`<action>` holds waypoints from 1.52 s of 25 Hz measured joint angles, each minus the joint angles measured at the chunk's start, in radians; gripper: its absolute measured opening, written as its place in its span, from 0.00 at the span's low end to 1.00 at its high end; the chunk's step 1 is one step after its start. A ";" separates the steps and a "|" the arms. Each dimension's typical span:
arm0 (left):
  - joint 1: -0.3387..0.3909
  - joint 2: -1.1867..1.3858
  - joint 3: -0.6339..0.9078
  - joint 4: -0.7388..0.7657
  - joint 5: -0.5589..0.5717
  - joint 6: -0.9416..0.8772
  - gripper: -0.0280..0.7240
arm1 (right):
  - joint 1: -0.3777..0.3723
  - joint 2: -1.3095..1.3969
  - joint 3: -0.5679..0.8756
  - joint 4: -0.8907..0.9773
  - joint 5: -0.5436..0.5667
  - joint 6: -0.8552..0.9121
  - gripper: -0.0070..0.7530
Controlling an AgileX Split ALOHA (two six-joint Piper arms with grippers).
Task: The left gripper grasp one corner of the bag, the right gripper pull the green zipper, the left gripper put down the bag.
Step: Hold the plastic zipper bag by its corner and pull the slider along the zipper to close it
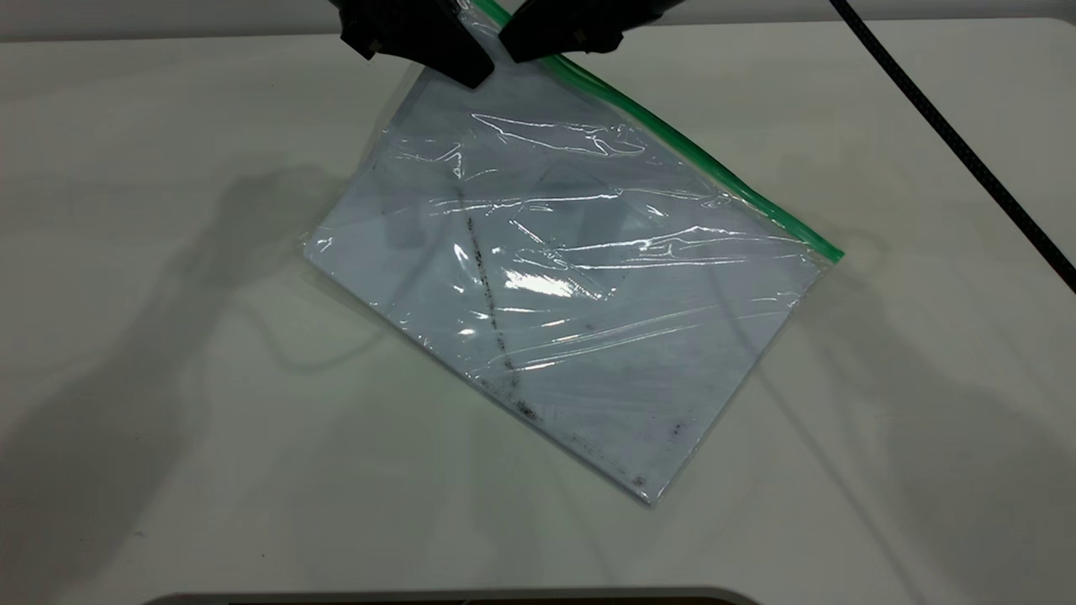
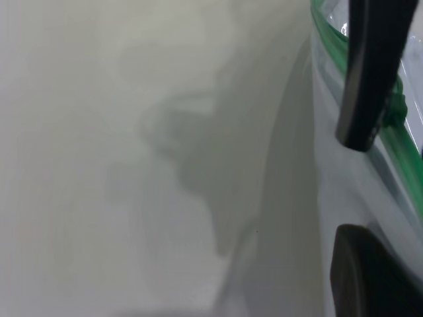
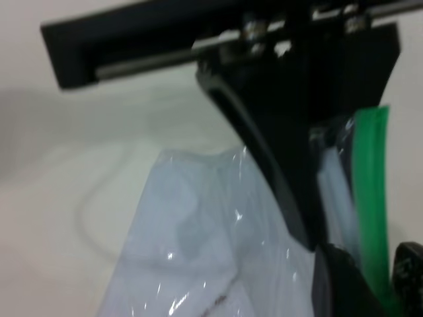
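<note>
The bag point(image 1: 580, 277), a clear pouch with a white sheet and a dark streak inside, hangs tilted with its far corner lifted and its near corner on the table. My left gripper point(image 1: 471, 71) is shut on that lifted corner; one of its fingers point(image 2: 370, 277) shows in the left wrist view. My right gripper point(image 1: 517, 46) sits right beside it on the green strip point(image 1: 698, 155). Its fingertips point(image 3: 344, 284) close on the strip point(image 3: 370, 198) from both sides. The green zipper point(image 2: 396, 102) shows as a small green lump against a right finger point(image 2: 367, 72).
The white table point(image 1: 168, 336) lies around the bag. The right arm's black braided cable point(image 1: 958, 143) runs across the far right. A grey rounded rim shows at the front of the table.
</note>
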 joint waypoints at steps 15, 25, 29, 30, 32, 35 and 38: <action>-0.001 0.000 0.000 0.000 -0.009 0.004 0.11 | 0.000 0.000 -0.002 -0.051 -0.003 -0.021 0.05; -0.003 -0.007 0.000 -0.003 -0.063 0.004 0.11 | -0.042 0.045 -0.011 -0.055 -0.022 -0.024 0.05; 0.001 -0.015 0.000 -0.044 -0.077 0.006 0.11 | -0.096 0.060 -0.011 -0.064 -0.019 -0.024 0.05; 0.005 -0.016 0.000 -0.069 -0.080 0.015 0.11 | -0.108 0.060 -0.011 -0.067 -0.019 -0.024 0.05; 0.016 -0.018 0.000 -0.119 -0.083 0.042 0.11 | -0.128 0.060 -0.011 -0.071 -0.019 -0.025 0.05; 0.034 -0.026 0.000 -0.189 -0.085 0.080 0.11 | -0.157 0.065 -0.011 -0.076 -0.027 -0.026 0.05; 0.045 -0.035 0.000 -0.226 -0.088 0.094 0.11 | -0.181 0.089 -0.011 -0.076 -0.038 -0.031 0.05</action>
